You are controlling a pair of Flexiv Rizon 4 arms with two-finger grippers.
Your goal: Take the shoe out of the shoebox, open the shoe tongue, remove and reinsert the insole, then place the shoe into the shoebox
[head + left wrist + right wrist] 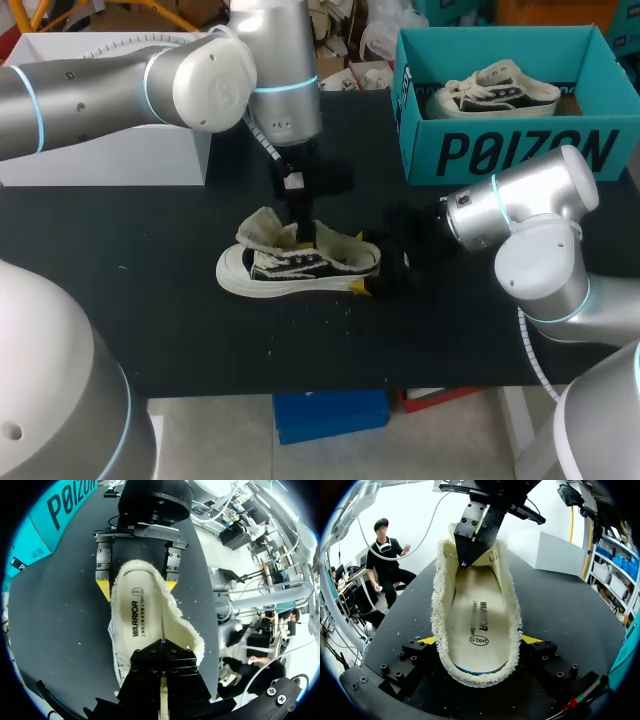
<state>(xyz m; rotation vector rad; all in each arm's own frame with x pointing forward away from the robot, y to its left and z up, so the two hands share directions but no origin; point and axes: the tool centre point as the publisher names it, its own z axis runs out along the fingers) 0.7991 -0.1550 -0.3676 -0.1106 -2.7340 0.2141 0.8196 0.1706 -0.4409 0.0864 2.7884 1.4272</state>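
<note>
Our right hand (480,641) clamps the shoe (290,270) at its heel, steadying it, we judge, while our left hand (162,647), drawn narrow, dips into the opening. On the table (150,300) the shoebox (500,150) stands at 2 o'clock of the shoe, whose long axis runs 9–3 o'clock, toe at 9. Within, the insole (477,620) lies flat.

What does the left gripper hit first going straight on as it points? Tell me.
The insole inside the sneaker; the left gripper points down into its opening, though whether it already touches is unclear.
</note>
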